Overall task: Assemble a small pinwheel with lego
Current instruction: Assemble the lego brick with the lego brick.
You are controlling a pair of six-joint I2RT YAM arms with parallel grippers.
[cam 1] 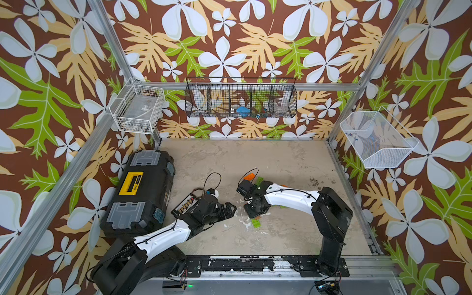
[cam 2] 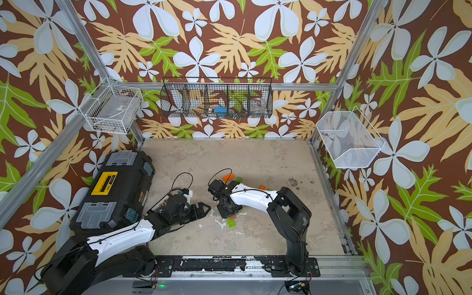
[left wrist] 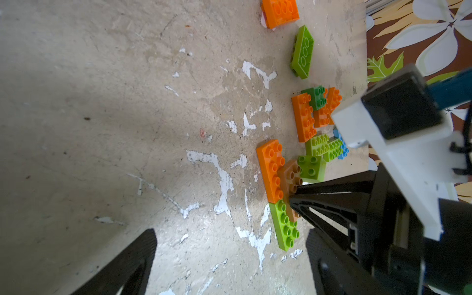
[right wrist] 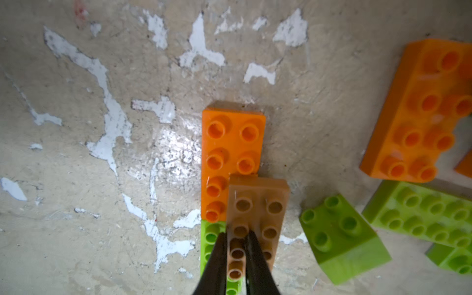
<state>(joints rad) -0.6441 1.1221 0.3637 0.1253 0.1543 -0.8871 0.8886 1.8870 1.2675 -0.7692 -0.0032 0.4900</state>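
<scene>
Left gripper (cam 1: 229,207) is wide apart and empty, low over the tabletop (cam 1: 281,158) next to a black toolbox (cam 1: 140,189), same in both top views. Right gripper (cam 1: 251,215) points down, tips hidden by its own body, long lime brick (cam 1: 256,224) poking out below it, stray orange brick (cam 1: 249,176) farther back by the arm. Left wrist view: left gripper (left wrist: 231,235) fingers far apart over bare tabletop. Right gripper (left wrist: 292,198) touches the brown brick (left wrist: 291,176), which lies over the joint of a long orange brick (left wrist: 270,168) and the long lime brick (left wrist: 284,227). Square lime brick (left wrist: 311,167) just beside. Beyond, a bunch of orange and lime ones with a dark green brick (left wrist: 318,98) and a blue brick (left wrist: 342,148). Right wrist view: right gripper (right wrist: 236,238) nearly together, clamped on one row of studs of the brown brick (right wrist: 258,201), which lies flat on the two long ones.
</scene>
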